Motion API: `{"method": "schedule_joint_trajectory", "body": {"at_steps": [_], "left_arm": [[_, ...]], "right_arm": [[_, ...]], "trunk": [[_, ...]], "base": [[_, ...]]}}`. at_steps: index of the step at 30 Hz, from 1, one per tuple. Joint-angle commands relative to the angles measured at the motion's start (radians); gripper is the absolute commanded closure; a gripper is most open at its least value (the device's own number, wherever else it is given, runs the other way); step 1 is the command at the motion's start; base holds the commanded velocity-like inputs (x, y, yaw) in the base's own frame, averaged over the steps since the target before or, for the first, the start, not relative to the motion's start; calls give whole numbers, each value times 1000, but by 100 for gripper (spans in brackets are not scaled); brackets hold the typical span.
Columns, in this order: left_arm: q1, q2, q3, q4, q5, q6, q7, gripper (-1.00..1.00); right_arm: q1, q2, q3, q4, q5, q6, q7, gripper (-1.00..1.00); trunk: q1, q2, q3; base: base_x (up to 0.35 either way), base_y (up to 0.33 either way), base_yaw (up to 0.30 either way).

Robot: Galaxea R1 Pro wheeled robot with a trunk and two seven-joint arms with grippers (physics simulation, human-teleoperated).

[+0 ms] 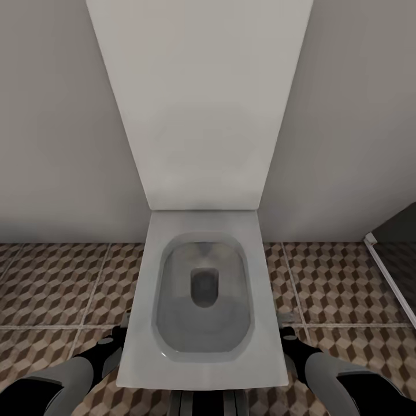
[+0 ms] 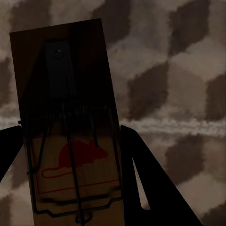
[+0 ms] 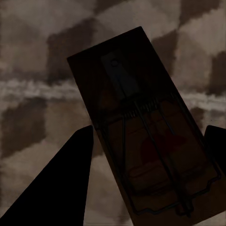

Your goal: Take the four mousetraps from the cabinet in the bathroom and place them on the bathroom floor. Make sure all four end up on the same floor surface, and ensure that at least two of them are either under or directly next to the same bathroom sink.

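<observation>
Floor: cube-patterned brown tiles (image 1: 58, 289) lay under both grippers.
Left gripper (image 2: 70, 155): clamped a flat brown wooden mousetrap (image 2: 66, 94).
Right gripper (image 3: 146, 160): pinched another trap (image 3: 141, 136).
Handling: light, stiff; grip board edges.

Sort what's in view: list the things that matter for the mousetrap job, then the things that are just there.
Part of the job:
- mousetrap between the left tool fingers
- mousetrap between the right tool fingers
- bathroom floor, cube-patterned tiles

Just there:
- white toilet, straight ahead
- wall
- dark panel at far right
</observation>
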Motion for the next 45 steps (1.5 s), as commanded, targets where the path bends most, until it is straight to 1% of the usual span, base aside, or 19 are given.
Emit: {"method": "schedule_joint_trajectory", "body": {"at_steps": [1,9,26,45], "left_arm": [[-1,0,-8,1,7,-3,-3,100],[-1,0,-8,1,7,-3,-5,100],[-1,0,-8,1,7,-6,-4,100],[-1,2,-8,1,7,-7,-3,100]], "right_arm": [[0,0,5,3,7,-4,-6,100],[2,0,5,3,7,-5,-7,100],[2,2,5,3,7,-7,-7,100],[3,1,5,3,1,-42,-13,100]], "trunk": [[0,0,-4],[4,-2,-35],[4,-2,-35],[4,-2,-35]], "base": [[0,0,0],[0,0,0],[0,0,0],[0,0,0]]}}
